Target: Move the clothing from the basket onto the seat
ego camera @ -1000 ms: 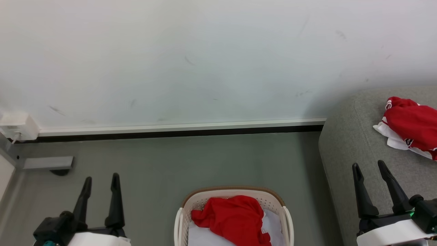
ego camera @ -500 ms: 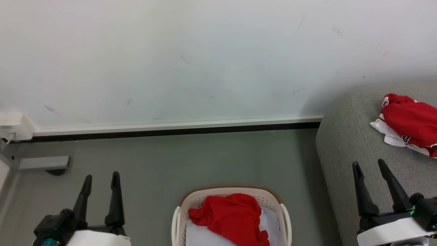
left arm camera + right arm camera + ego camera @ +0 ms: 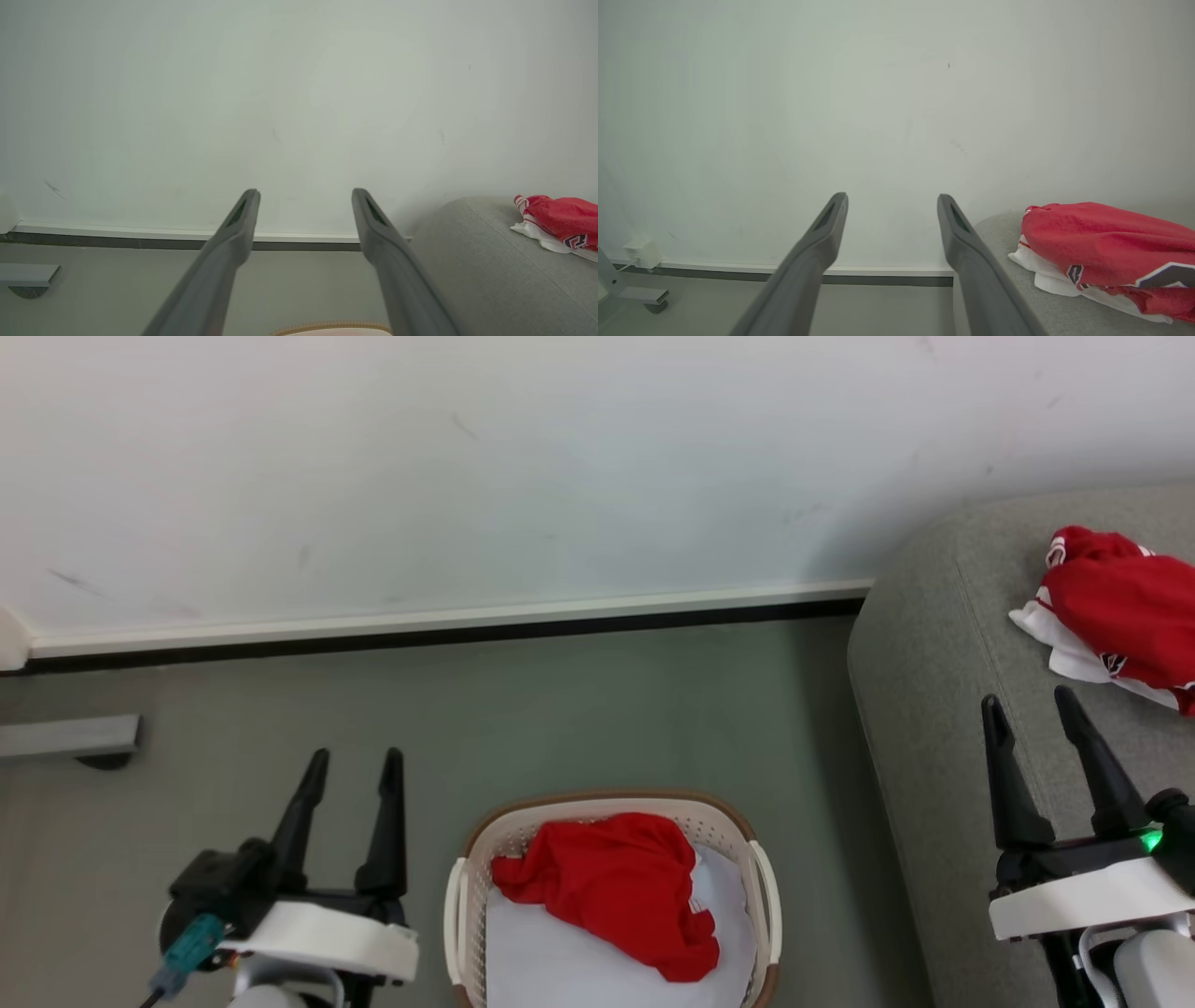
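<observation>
Both hands are empty right now: left gripper [image 3: 357, 756] has its two dark fingers spread wide with nothing between them, hanging over the floor [image 3: 579, 709] just left of the basket [image 3: 455, 915], and right gripper [image 3: 1027, 698] is just as wide apart, empty too, poised over the near edge of the seat [image 3: 934, 644]. Now the clothing. The plain red garment [image 3: 611, 887] lies crumpled in the basket, on top of the pale sheet [image 3: 560, 971], towards the far side, and nothing is touching it. The striped red garment [image 3: 1120, 616], white trim and a small emblem showing, is already up on the seat, bunched well apart from the basket. So by my reckoning we're halfway: one piece delivered, one to go. The basket sits on the floor between my two grippers, nearer the left one, with the seat's rounded corner off to its right. Beyond that there's a dark skirting strip [image 3: 448, 633] and a scuffed white wall [image 3: 467, 476]. What's left, as I judge it: reach down into the basket, pinch that red heap without catching the sheet beneath, lift it clear of the brown rim and carry it across to the seat. The sheet is no part of the job.
</observation>
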`<state>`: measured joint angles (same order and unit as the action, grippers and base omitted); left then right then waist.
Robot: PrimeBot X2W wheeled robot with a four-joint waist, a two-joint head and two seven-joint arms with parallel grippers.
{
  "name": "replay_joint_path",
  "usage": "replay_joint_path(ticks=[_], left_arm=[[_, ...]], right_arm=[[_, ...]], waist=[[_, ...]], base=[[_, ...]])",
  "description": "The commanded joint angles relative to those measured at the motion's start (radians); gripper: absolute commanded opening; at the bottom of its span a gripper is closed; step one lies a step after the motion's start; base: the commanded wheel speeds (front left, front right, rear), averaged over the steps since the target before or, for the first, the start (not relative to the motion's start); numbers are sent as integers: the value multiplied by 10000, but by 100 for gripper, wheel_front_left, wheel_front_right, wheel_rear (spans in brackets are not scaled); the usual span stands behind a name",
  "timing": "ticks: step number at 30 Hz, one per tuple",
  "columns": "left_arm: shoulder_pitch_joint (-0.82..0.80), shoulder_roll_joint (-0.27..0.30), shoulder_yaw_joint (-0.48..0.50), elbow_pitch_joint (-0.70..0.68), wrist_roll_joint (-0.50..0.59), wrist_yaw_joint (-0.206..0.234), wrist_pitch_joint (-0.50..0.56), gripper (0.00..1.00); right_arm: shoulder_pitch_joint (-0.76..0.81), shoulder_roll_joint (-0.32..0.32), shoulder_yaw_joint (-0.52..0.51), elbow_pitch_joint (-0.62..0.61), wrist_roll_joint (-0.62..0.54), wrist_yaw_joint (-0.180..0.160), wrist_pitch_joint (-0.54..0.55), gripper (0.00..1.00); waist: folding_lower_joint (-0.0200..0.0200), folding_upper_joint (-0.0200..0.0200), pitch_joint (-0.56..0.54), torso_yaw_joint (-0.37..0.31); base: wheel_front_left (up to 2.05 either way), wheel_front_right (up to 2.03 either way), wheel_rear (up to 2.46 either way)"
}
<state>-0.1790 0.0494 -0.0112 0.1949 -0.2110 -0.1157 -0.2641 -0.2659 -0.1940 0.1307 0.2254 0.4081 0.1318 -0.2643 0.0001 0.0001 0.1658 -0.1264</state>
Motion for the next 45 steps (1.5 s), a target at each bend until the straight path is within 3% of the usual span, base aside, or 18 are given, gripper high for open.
replay_joint_path(ticks=[1, 10, 21, 32, 45], left_arm=[[-175, 26, -103, 92, 24, -46, -5, 100], [-1255, 73, -894, 1169, 143, -124, -5, 100], [-2673, 569, -1548, 2563, 198, -150, -5, 100], [-4399, 1026, -2841, 4275, 23, -144, 151, 100], [-6421, 1122, -4284, 6755, -364, -139, 733, 100]], right_arm=[[-139, -111, -56, -29, 66, -22, 2, 100], [-862, -251, -235, -305, 105, -22, 2, 100], [-1833, 146, -322, -875, 289, -22, 2, 100], [-2645, 507, -679, -1429, 119, -22, 2, 100], [-3527, 854, -866, -2040, -128, -22, 3, 100]], waist=[[-1, -1, 220, -120], [-1, -1, 1228, -632], [-1, -1, 2832, -1306], [-1, -1, 4348, -1594], [-1, -1, 5914, -2031]], base=[[0, 0, 0], [0, 0, 0], [0, 0, 0], [0, 0, 0], [0, 0, 0]])
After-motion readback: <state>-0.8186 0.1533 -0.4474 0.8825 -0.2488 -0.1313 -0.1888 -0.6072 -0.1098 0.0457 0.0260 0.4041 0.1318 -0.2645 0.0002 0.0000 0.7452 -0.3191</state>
